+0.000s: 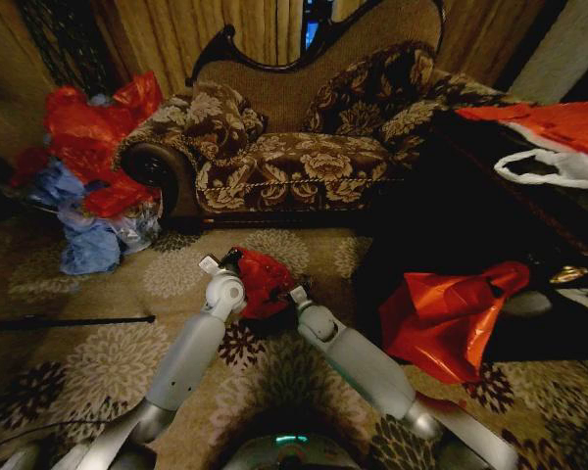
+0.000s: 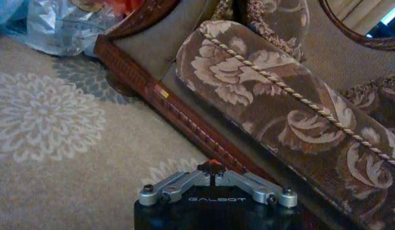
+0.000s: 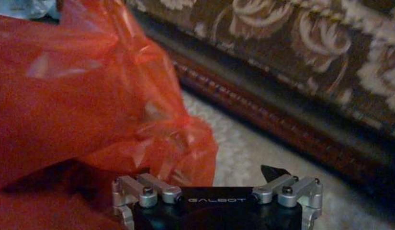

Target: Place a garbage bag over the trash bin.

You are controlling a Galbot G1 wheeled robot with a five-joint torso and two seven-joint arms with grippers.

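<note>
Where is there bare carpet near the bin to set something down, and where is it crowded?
Bare carpet lies left of the left gripper, between the bag heap and the arms. A strip runs along the sofa front. It is crowded around the garbage bag, where the right gripper sits, and right of it at the larger red bag by the dark table.

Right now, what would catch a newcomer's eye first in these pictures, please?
The glossy red garbage bag on the floral carpet, with the left gripper and the right gripper on either side of it. Behind it stands the patterned sofa, with a heap of red and blue bags at its left end.
</note>
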